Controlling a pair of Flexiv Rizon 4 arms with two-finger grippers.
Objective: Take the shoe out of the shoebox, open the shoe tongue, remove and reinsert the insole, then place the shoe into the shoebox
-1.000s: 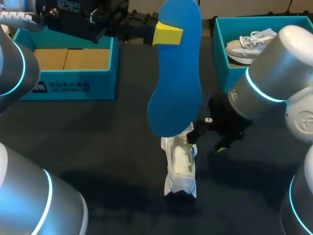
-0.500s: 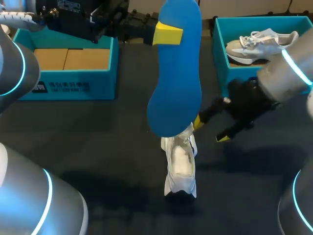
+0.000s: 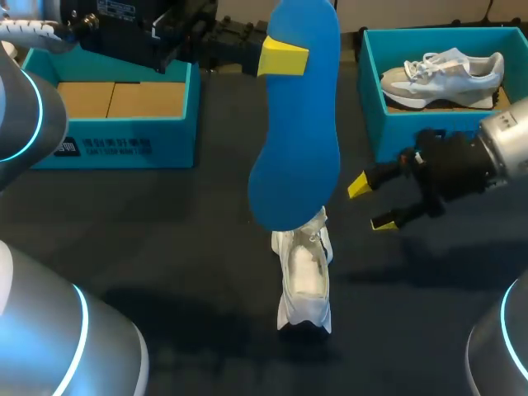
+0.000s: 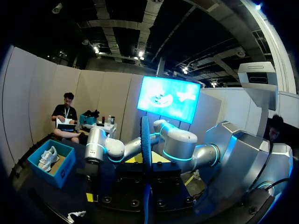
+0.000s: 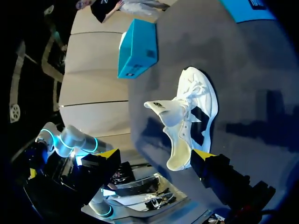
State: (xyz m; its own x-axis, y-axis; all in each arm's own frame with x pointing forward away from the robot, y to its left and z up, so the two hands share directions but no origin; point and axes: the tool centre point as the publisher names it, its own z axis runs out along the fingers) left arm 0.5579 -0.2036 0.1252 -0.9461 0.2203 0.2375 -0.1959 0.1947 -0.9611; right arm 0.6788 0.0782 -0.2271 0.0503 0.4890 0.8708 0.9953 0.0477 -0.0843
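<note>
A big blue insole [image 3: 297, 124] hangs high over the table's middle, with my left gripper [image 3: 283, 56] shut on its upper part. Seen edge-on, the insole [image 4: 145, 154] shows in the left wrist view. Below it a white shoe [image 3: 304, 276] stands on the dark table, its tongue pulled up. My right gripper [image 3: 371, 204] is open to the shoe's right, apart from it, holding nothing. In the right wrist view the shoe [image 5: 191, 116] lies ahead of the open gripper [image 5: 154, 156], close to one fingertip [image 5: 203, 155].
A teal shoebox [image 3: 375, 99] at the back right holds a grey and white shoe [image 3: 441, 70]. Another teal box [image 3: 115, 144] with a cardboard floor stands at the back left. Dark table [image 3: 165, 239] surface lies to the shoe's left and in front of it.
My right gripper has drawn away from the white shoe, moving right toward the back-right shoebox, still open. The left gripper and the insole have not moved.
</note>
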